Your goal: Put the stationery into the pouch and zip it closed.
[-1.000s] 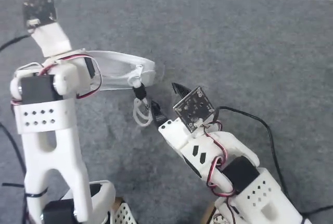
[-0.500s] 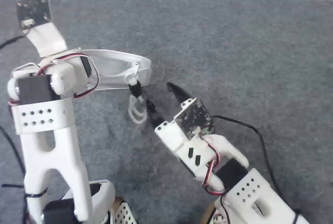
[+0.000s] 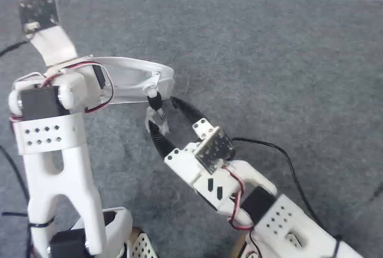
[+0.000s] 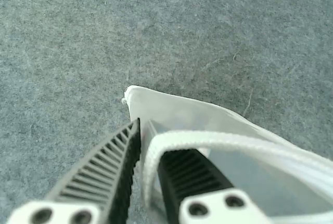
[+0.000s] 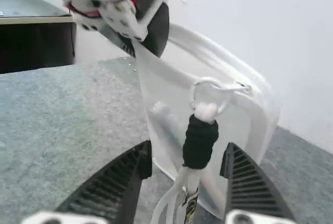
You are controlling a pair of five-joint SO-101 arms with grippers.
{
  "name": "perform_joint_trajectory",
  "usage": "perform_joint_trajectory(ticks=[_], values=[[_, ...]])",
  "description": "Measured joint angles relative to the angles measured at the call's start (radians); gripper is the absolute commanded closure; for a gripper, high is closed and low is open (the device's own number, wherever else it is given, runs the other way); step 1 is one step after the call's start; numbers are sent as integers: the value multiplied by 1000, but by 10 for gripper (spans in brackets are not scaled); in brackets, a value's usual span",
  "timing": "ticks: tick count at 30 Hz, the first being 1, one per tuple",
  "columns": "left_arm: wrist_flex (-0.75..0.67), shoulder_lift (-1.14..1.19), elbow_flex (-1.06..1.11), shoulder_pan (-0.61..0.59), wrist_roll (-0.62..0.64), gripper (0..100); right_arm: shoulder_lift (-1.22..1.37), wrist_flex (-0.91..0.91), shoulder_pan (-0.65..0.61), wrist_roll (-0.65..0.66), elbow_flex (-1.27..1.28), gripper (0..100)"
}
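The translucent white pouch (image 3: 137,75) hangs off the grey mat, its edge pinched by my left gripper (image 4: 145,130), which is shut on the pouch (image 4: 234,141) near a corner. Its zipper pull (image 3: 157,111), a black wrapped cord with a white loop, dangles from the end nearest the right arm. My right gripper (image 3: 161,113) is open, one finger on each side of the pull (image 5: 200,135) without touching it. A pale stick-like item (image 5: 158,112) shows faintly through the pouch wall (image 5: 166,94).
Grey felt mat (image 3: 287,60) covers the table, bare to the right and rear. A black cable (image 3: 299,180) trails behind the right arm. A dark box (image 5: 31,42) stands beyond the mat. The left arm's white body (image 3: 54,150) fills the near left.
My right gripper has swung left toward the pouch and now brackets the zipper pull. The pouch shifted slightly left early on; the left arm then stayed still.
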Motion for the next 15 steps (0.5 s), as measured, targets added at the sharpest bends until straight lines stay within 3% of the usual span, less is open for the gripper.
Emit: perform_joint_trajectory(ticks=[7,15], values=[[0,0,0,0,0,987,279,-198,3,0,-11,790],[0,0,0,0,0,987,341,-362,5,0,-18,790]])
